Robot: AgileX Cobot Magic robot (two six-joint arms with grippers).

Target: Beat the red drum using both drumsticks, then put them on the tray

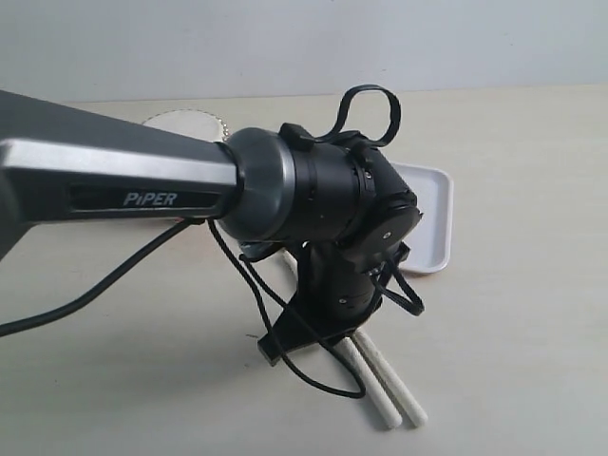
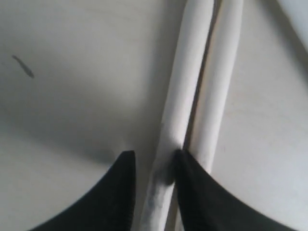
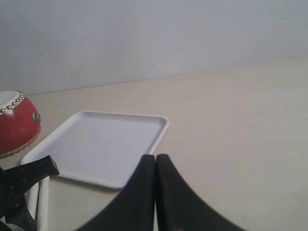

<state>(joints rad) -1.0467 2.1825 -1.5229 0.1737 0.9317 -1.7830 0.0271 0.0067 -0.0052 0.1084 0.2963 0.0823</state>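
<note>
Down at the table (image 1: 532,313), the left gripper (image 2: 153,156) stands over the pair of drumsticks (image 1: 385,380) with its jaws narrowly open and set astride the nearer stick (image 2: 185,86). One black finger (image 2: 202,202) touches that stick's side and wedges between it and the second stick (image 2: 219,86), while the other finger (image 2: 118,197) shows a thin gap, so nothing is clamped. Both sticks lie flat, parallel and just beside each other. In the exterior view their long axis runs on a diagonal, out from under the gripper toward the near edge of the table one way and back toward the red drum (image 1: 185,122) the other. Which end is the tip I cannot tell. The tray (image 1: 432,214) lies flat just beyond the gripper, apart from the sticks. The drum sits farther back, mostly hidden behind the left arm. The right gripper (image 3: 155,192) hangs well away with its jaws pressed together and holding nothing; from it, the tray is close ahead and the drum lies past the tray's far corner.
</note>
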